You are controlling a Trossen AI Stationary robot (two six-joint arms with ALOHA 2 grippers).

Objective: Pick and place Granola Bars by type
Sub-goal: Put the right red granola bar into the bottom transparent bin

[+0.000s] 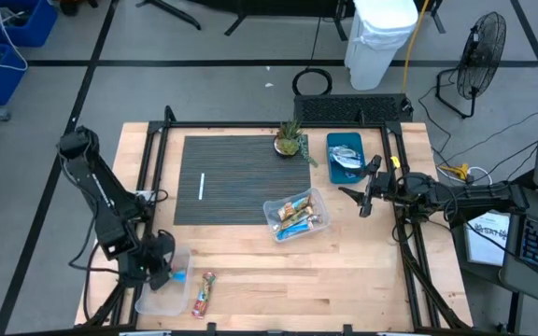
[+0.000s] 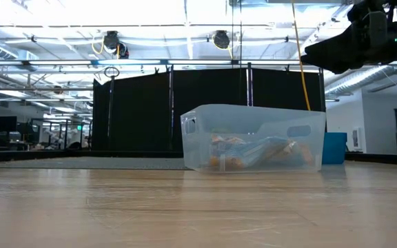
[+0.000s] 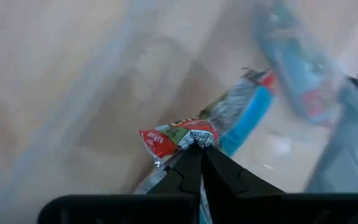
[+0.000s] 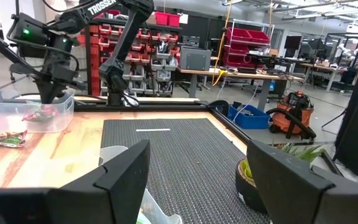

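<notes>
1. Left pincer [image 3: 199, 148] reaches into one clear bin [image 1: 162, 297] at the tabletop's [image 1: 344, 271] near-left corner, clamped on one red-ended granola bar [image 3: 178, 136].
2. One loose bar [image 1: 204, 294] lies beside that bin.
3. Right pincer [image 1: 366, 194] hovers spread apart between the middle tub of bars [image 1: 297, 217] and the blue tray [image 1: 346, 154].

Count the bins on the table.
3. Centre bin, clear, holding bars; blue bin right of the plant; corner bin, clear, at the near left under the left gripper, which pinches a bar. None seems hidden.
</notes>
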